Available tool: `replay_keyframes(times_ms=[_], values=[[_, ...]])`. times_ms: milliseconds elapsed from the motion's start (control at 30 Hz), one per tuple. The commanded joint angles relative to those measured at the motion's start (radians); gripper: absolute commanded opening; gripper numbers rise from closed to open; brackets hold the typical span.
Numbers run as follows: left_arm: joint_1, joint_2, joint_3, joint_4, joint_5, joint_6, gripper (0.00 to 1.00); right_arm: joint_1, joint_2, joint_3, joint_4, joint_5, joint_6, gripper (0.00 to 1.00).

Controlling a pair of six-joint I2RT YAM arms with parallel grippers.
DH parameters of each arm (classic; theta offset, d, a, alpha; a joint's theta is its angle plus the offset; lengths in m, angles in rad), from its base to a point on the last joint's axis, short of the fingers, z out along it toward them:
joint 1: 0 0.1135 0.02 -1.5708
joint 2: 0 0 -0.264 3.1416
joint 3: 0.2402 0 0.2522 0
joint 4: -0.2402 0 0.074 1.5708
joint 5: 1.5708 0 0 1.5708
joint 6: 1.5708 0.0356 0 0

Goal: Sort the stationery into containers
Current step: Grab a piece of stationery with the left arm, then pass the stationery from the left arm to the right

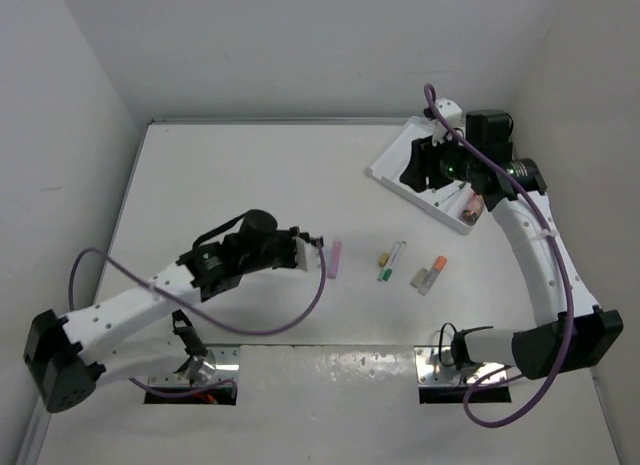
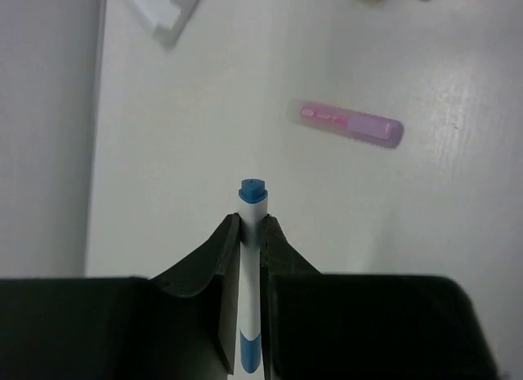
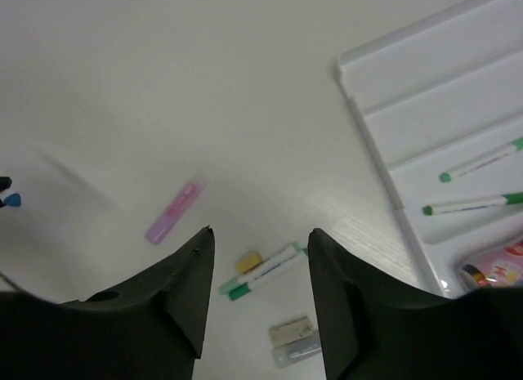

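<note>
Left gripper (image 2: 251,226) clamped on slim white pen (image 2: 252,202), blue-capped | right gripper (image 3: 261,233) jaws apart, empty | right wrist view showed green-tipped pens (image 3: 480,161) in tray (image 3: 425,65), right of frame

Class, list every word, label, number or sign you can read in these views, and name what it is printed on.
None is legible.
Pink plastic marker: dark print along its barrel, too blurred.
Pink object in the white divided plastic tray: coloured markings, too blurred.
Blue-tipped white pen in the left pincer: no print shows.
</note>
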Motion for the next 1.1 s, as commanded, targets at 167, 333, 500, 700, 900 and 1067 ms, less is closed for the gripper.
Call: replay_keyframes(times_ms=[167, 333, 500, 700, 900, 1067], values=[[-0.234, -0.358, -0.259, 0.040, 0.037, 0.644, 0.00, 0.137, 0.106, 0.164, -0.245, -0.295, 0.021, 0.61], [-0.392, -0.432, -0.307, 0.089, -0.120, 0.832, 0.00, 0.229, 0.120, 0.093, -0.250, -0.397, 0.128, 0.70], [-0.453, -0.458, -0.309, 0.145, -0.193, 0.959, 0.00, 0.288, 0.158, 0.049, -0.181, -0.476, 0.246, 0.78], [-0.490, -0.464, -0.342, 0.250, -0.228, 1.045, 0.00, 0.386, 0.221, 0.125, -0.164, -0.523, 0.289, 0.82], [-0.509, -0.453, -0.345, 0.272, -0.219, 1.064, 0.00, 0.444, 0.275, 0.176, -0.142, -0.543, 0.308, 0.81], [-0.512, -0.441, -0.338, 0.272, -0.211, 1.062, 0.00, 0.493, 0.310, 0.201, -0.115, -0.537, 0.314, 0.76]])
